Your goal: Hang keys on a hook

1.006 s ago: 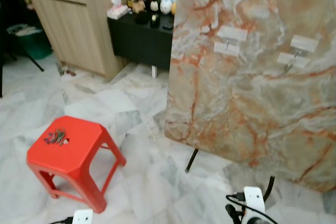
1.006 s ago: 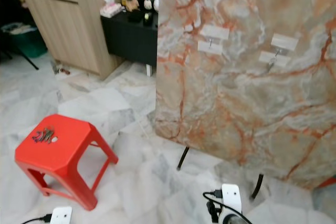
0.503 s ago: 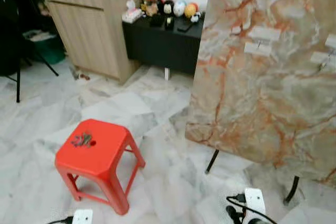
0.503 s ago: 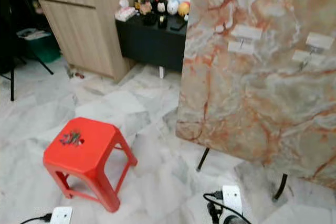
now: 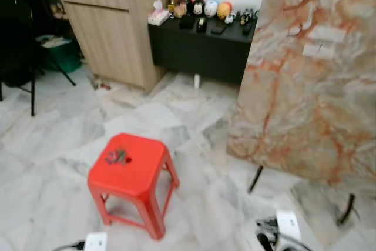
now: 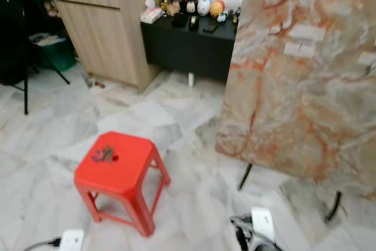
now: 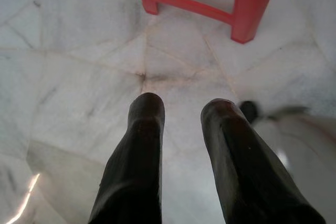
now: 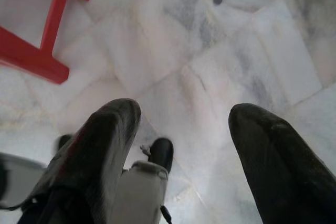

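Keys [image 5: 117, 157] are left on the red plastic stool [image 5: 141, 189]; both the left gripper [image 7: 181, 111] and right gripper [image 8: 184, 116] are held apart, empty, over marble floor [image 5: 53, 145].

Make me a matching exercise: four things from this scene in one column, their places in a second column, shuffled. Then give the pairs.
Things
1. keys
2. stool
3. hooks
4. figurines

Places
A. on the marble floor, left of the board
B. on the black cabinet
C. on top of the red seat
D. high on the marble-patterned board

Pairs: 1-C, 2-A, 3-D, 4-B
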Tool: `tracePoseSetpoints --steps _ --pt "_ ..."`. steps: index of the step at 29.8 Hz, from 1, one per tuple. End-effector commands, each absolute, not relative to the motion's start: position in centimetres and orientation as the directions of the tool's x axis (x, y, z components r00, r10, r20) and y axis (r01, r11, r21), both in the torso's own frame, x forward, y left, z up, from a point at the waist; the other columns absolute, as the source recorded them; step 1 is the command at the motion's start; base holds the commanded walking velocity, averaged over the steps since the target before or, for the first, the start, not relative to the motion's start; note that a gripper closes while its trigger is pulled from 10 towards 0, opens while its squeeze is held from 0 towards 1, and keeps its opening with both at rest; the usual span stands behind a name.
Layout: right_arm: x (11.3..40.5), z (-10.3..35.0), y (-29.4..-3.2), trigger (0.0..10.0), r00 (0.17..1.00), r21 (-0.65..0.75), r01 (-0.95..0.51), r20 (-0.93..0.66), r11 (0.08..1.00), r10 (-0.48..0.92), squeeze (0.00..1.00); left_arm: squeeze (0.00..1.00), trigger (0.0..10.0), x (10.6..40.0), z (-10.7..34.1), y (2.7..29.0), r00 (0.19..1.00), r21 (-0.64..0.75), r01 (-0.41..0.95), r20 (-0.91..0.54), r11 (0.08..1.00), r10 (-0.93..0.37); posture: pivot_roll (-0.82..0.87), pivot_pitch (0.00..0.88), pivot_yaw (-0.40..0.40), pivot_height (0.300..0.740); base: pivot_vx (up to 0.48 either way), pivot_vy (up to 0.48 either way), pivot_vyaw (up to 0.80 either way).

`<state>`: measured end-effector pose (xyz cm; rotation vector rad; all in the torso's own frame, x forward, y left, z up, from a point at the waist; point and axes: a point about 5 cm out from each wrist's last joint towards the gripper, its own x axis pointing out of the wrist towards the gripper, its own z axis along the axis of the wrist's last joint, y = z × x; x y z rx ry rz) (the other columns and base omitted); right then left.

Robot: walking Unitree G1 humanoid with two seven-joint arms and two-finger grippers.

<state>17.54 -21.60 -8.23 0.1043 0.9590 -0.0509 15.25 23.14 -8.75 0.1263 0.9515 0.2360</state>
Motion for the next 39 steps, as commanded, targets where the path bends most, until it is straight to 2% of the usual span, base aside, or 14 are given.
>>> tracePoseSetpoints --steps 1,39 --pt "18.23 -8.0 -21.04 10.0 0.589 0.075 0.075 -0.808 0.994 0.017 0.0 0.0 10.0 14.98 -8.69 23.86 0.546 0.231 -0.158 -0.79 0.96 0.28 0.06 0.0 -0.032 0.74 0.0 0.322 0.0" --pt "18.14 -8.04 -21.07 10.0 0.588 0.073 0.071 -0.809 0.995 0.017 0.0 0.0 10.0 15.48 -8.47 23.75 0.567 0.24 -0.137 -0.777 0.961 0.275 0.06 0.0 -0.03 0.74 0.0 0.323 0.0"
